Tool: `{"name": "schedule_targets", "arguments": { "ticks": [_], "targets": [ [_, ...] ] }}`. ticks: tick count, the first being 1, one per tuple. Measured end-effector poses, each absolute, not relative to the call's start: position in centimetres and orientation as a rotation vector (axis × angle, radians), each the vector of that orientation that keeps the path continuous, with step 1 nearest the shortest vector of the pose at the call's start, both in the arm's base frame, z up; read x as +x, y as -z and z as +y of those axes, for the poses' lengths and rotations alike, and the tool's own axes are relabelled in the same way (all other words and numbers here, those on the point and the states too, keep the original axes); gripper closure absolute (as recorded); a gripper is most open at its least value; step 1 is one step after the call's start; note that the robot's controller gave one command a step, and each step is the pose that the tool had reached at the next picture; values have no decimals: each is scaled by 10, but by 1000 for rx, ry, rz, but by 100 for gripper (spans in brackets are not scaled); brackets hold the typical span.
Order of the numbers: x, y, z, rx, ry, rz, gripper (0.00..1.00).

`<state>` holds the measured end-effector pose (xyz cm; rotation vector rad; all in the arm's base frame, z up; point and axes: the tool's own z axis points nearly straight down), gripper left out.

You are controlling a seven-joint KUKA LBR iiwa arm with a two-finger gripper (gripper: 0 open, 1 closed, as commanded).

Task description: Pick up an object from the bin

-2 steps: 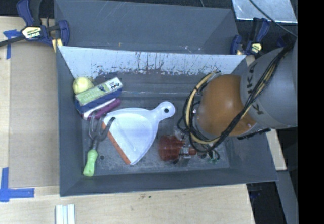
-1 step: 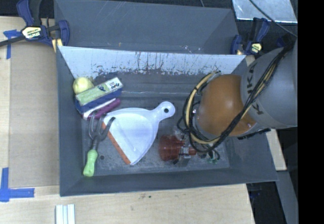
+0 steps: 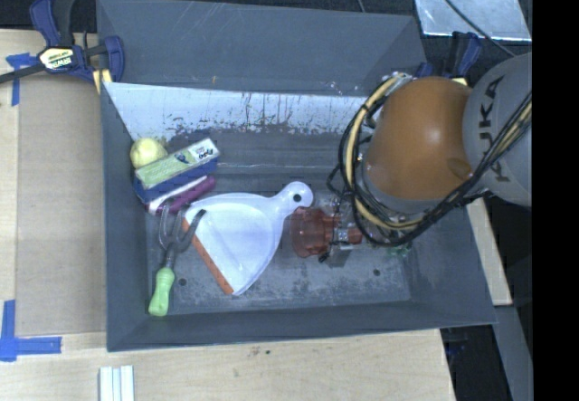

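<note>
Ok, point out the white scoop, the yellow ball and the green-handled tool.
white scoop (image 3: 237,236), camera view, middle of its pan.
yellow ball (image 3: 147,152), camera view, its middle.
green-handled tool (image 3: 161,291), camera view, on the green handle.

Grey metal bin (image 3: 271,46): white dustpan (image 3: 240,236) in the middle, orange strip (image 3: 213,265) at its left edge, green-handled tool (image 3: 163,286) front-left. Yellowish ball (image 3: 147,152) and green-white box (image 3: 181,161) sit back-left, reddish-brown lump (image 3: 308,233) right of the pan.

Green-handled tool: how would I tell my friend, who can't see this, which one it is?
Look at the lower left corner of the grey bin. Left of the big white scoop lies a thin metal tool. It alone ends in a short, bright green handle.
</note>
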<state>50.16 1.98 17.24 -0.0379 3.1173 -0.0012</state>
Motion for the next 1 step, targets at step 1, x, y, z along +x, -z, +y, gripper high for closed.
{"name": "schedule_targets", "arguments": {
  "ticks": [1],
  "targets": [
    [484, -181, 12, 60, 2, 3137, 100]
  ]
}}
